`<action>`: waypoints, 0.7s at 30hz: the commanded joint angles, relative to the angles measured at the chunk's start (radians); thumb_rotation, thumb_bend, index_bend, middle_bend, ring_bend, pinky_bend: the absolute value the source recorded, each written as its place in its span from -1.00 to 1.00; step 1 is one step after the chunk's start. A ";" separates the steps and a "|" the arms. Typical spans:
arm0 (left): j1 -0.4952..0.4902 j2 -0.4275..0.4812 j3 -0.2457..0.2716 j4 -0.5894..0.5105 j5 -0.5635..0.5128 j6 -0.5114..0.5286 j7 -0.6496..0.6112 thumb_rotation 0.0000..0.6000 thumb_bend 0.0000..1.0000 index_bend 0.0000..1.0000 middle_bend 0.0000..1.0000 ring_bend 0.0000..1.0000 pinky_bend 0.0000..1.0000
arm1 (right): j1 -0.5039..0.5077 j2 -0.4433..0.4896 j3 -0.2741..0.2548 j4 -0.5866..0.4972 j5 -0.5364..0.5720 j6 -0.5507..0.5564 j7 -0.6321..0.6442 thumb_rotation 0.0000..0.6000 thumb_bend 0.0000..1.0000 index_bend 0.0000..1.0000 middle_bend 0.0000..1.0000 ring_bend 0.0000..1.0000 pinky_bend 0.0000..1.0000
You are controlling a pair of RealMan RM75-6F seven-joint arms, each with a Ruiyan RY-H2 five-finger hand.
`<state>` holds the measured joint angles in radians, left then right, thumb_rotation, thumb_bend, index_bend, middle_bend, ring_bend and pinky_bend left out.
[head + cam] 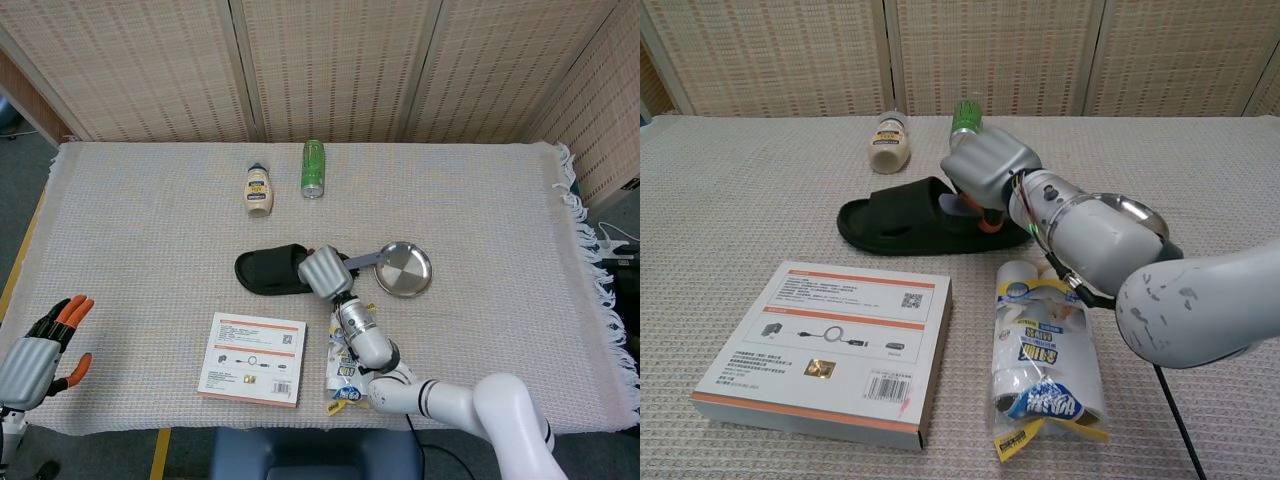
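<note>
A black slipper (268, 271) lies mid-table, its toe pointing left. My right hand (318, 270) grips a brush at the slipper's heel end; in the chest view the right hand (985, 170) curls over that end of the slipper (895, 222), an orange fingertip showing beneath it. That end lies on the table. My left hand (40, 350) hangs off the table's near left corner, fingers apart, holding nothing.
A steel pan (403, 268) sits just right of the slipper. A white box (253, 358) and a plastic packet (345, 375) lie near the front edge. A green can (313, 167) and a pale bottle (259, 189) lie at the back.
</note>
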<state>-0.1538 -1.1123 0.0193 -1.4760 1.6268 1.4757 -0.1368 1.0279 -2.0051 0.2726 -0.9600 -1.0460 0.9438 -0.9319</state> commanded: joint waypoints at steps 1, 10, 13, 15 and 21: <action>0.000 0.000 0.001 -0.001 0.001 0.000 0.001 1.00 -0.08 -1.00 -1.00 -1.00 -0.62 | -0.006 0.019 0.003 -0.021 -0.006 0.016 -0.003 1.00 -0.23 0.76 0.43 0.29 0.76; 0.003 -0.006 0.002 -0.005 0.015 0.015 0.023 1.00 -0.08 -1.00 -1.00 -1.00 -0.61 | -0.058 0.156 -0.001 -0.126 -0.006 0.081 -0.034 1.00 -0.23 0.76 0.43 0.29 0.76; 0.002 -0.010 0.005 -0.009 0.018 0.011 0.035 1.00 -0.08 -1.00 -1.00 -1.00 -0.61 | -0.080 0.219 0.002 -0.177 -0.003 0.105 -0.043 1.00 -0.23 0.76 0.43 0.29 0.76; 0.001 -0.011 0.006 -0.011 0.020 0.010 0.040 1.00 -0.08 -1.00 -1.00 -1.00 -0.61 | -0.103 0.264 -0.010 -0.211 0.002 0.116 -0.050 1.00 -0.22 0.76 0.43 0.29 0.76; 0.000 -0.012 0.009 -0.015 0.023 0.006 0.048 1.00 -0.08 -1.00 -1.00 -1.00 -0.61 | -0.194 0.378 -0.110 -0.248 0.004 0.114 -0.063 1.00 -0.22 0.78 0.44 0.29 0.76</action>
<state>-0.1538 -1.1242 0.0278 -1.4903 1.6487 1.4823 -0.0901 0.8659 -1.6548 0.1948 -1.1959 -1.0456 1.0582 -0.9936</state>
